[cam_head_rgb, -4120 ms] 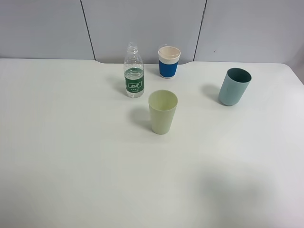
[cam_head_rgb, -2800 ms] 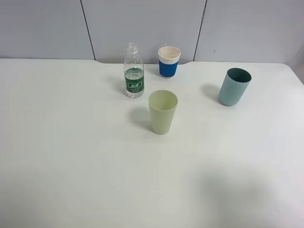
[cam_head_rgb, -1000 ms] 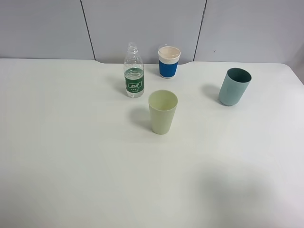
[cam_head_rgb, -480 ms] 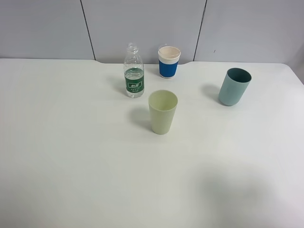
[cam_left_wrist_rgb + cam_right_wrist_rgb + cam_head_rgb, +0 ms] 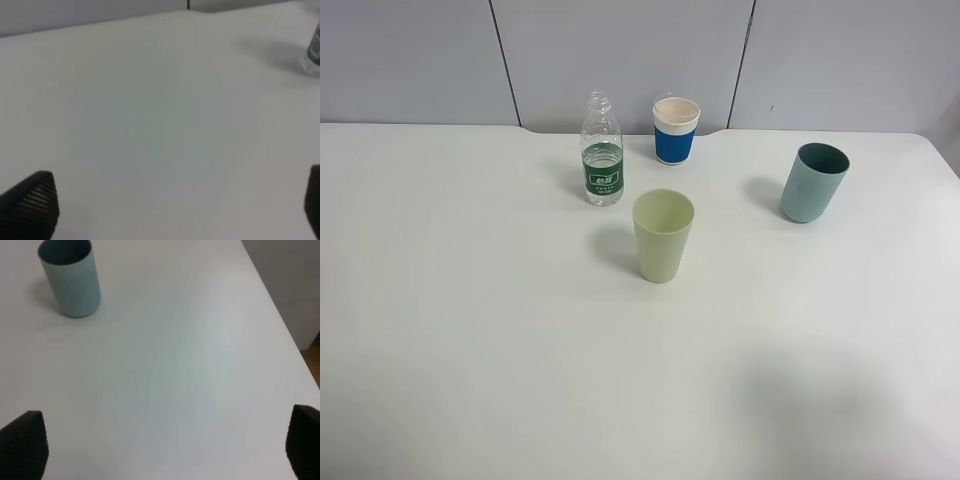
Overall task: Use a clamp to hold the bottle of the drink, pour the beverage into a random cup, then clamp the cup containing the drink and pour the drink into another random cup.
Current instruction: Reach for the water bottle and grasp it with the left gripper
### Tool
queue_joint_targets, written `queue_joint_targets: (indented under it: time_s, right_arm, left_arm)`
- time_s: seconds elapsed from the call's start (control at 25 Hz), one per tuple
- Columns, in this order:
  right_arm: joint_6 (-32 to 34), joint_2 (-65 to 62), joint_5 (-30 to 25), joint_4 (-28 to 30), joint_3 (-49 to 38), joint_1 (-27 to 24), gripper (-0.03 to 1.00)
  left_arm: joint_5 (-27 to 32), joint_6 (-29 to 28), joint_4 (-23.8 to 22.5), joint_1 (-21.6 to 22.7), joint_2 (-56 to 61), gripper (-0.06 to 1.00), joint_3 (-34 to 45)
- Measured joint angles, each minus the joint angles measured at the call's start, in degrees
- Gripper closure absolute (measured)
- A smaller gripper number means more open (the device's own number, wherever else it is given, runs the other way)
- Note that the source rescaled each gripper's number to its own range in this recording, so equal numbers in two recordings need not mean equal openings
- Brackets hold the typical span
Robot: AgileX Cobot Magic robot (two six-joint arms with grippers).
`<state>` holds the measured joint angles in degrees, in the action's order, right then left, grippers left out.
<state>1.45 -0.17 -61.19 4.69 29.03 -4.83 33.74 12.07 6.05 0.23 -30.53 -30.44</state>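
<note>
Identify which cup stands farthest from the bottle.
The teal-blue tumbler, alone on the right; the yellow-green tumbler and blue-banded white cup stand near the bottle.

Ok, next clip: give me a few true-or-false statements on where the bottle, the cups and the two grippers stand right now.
1. The uncapped bottle stands upright, farther back than the yellow-green cup. True.
2. The yellow-green cup lies on its side. False: it stands upright, mouth up.
3. The teal cup is the rightmost thing in the high view. True.
4. The left gripper is shut on the bottle. False: it is open and holds nothing; the bottle stands alone on the table.
5. The right gripper is open, with the teal cup ahead of it and untouched. True.
</note>
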Motion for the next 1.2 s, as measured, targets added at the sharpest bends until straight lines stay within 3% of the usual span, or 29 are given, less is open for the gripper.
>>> queue_joint_targets:
  time_s: [0.36,0.52,0.96,1.2]
  right_arm:
    - [0.0,0.0,0.0,0.0,0.0,0.0,-0.03]
    - [0.0,0.0,0.0,0.0,0.0,0.0,-0.03]
    - [0.0,0.0,0.0,0.0,0.0,0.0,-0.03]
    - [0.0,0.0,0.0,0.0,0.0,0.0,-0.03]
  left_arm:
    - [-2.2,0.9,1.1,0.0,-16.6,-0.06,0.0]
    - [-3.7,1.1,1.3,-2.5,-21.1,-0.06,0.0]
    - [-16.1,1.5,2.0,-11.0,-34.5,-0.06,0.0]
    - [-23.3,1.5,2.1,-12.4,-41.4,-0.06,0.0]
